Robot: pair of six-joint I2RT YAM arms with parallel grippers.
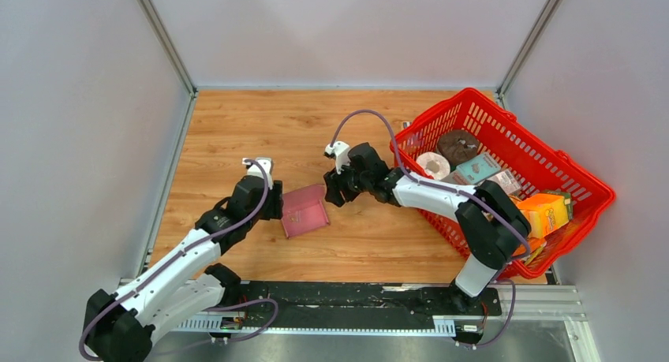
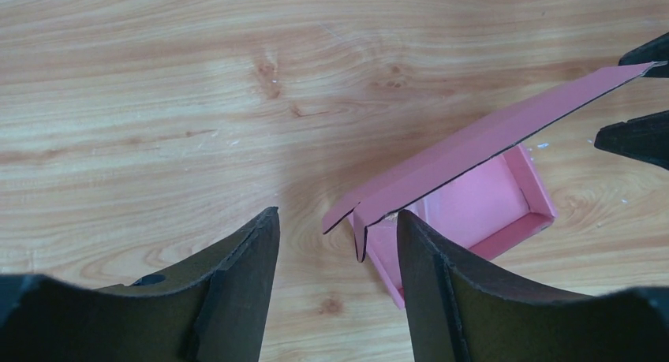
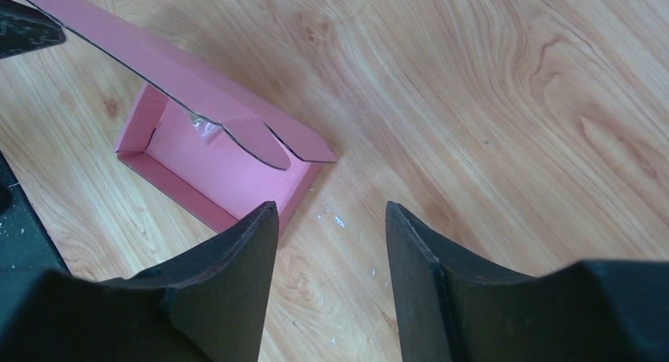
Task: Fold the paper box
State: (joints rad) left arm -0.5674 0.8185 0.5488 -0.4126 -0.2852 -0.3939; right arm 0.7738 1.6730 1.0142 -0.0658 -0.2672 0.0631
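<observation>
Red basket (image 1: 544, 143) of goods on right of wood table (image 1: 260, 125), partly behind right arm. Paper box (image 1: 304, 210) lies on table between both grippers. Pink tray, short walls up, long lid flap (image 2: 473, 141) lifted and tilted. Left gripper (image 2: 338, 216) part open, holds nothing. Right gripper (image 3: 331, 207) part open, holds nothing. Flap tip maybe touches its finger, hard to see.

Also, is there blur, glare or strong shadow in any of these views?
Top external: even light, no glare, the paper box sharp. Left wrist: the left pincer is dark and slightly soft; the box's raised flap throws a soft shadow on the table. Right wrist: box edges crisp, the right pincer dark.
</observation>
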